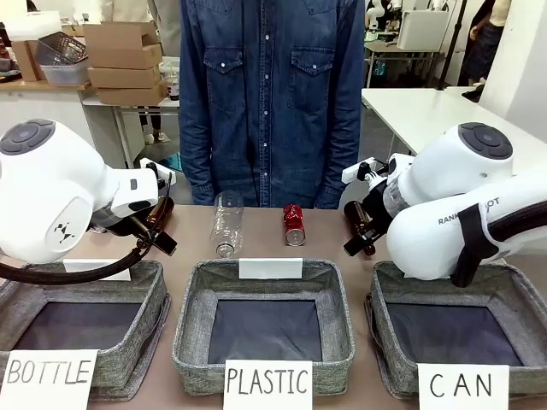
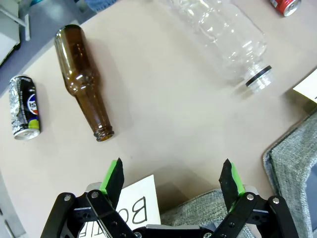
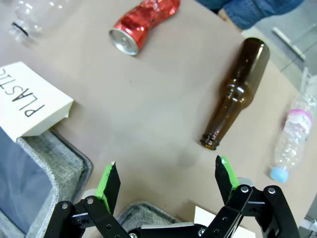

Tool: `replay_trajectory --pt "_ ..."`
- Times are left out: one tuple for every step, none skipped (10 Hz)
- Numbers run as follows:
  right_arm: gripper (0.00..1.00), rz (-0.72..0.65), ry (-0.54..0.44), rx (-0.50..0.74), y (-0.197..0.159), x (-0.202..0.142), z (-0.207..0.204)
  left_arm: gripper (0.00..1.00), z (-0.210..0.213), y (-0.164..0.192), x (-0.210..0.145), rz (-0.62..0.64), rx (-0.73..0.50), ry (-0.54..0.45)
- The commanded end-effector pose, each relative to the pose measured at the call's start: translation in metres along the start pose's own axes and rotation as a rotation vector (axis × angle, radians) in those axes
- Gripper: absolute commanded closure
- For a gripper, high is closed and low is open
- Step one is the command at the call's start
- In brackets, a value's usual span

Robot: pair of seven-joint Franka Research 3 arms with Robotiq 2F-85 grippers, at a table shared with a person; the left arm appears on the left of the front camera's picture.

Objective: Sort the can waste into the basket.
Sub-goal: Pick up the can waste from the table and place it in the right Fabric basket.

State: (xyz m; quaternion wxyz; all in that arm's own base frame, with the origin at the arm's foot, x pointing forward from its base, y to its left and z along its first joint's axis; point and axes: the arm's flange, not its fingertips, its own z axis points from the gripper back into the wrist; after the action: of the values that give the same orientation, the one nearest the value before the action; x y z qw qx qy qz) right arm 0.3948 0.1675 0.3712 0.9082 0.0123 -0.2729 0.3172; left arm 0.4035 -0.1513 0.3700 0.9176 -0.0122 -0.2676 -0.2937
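The dented red can point(image 1: 293, 224) lies on the table's far side, in front of the person; it also lies ahead and to the left of my right gripper point(image 3: 166, 183) as the red can point(image 3: 143, 24). The dark can point(image 2: 24, 107) with coloured print lies far left of my left gripper point(image 2: 172, 181). Both grippers are open, hovering over the table with nothing between their fingers. The grey basket point(image 1: 385, 333) with the "CAN" card point(image 1: 462, 385) sits at the near right, under my right arm.
Brown glass bottles point(image 2: 84, 82) point(image 3: 237, 91) lie ahead of each gripper. A clear plastic bottle point(image 1: 227, 222) lies beside the red can, and a small blue-capped bottle point(image 3: 292, 139) at the far right. Baskets lettered "PLASTIC" point(image 1: 192, 329) and "BOTTLE" point(image 1: 149, 329) line the near edge.
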Motion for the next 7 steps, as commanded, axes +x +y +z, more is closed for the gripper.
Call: replay_trajectory --pt "0.00 0.000 0.000 0.000 0.000 0.000 0.000 0.00 0.000 0.000 0.000 -0.001 0.000 0.000" --pt "0.00 0.000 0.000 0.000 0.000 0.000 0.000 0.00 0.000 0.000 0.000 0.000 0.000 0.000" --pt "0.00 -0.014 0.025 -0.047 0.004 0.007 0.037 0.00 0.034 0.003 -0.001 -0.012 -0.039 -0.043" --pt "0.00 -0.039 -0.001 -0.084 0.010 0.010 0.080 0.00 0.079 -0.001 -0.002 -0.017 -0.011 -0.041" --pt "0.00 -0.032 0.008 -0.090 0.015 0.005 0.116 0.00 0.125 -0.009 -0.012 -0.022 0.014 -0.064" --pt "0.00 0.010 -0.059 -0.031 0.020 -0.002 0.148 0.00 0.159 -0.020 -0.025 -0.043 0.048 -0.129" --pt "0.00 0.028 -0.122 -0.003 0.025 -0.009 0.163 0.00 0.170 -0.030 -0.033 -0.062 0.095 -0.161"
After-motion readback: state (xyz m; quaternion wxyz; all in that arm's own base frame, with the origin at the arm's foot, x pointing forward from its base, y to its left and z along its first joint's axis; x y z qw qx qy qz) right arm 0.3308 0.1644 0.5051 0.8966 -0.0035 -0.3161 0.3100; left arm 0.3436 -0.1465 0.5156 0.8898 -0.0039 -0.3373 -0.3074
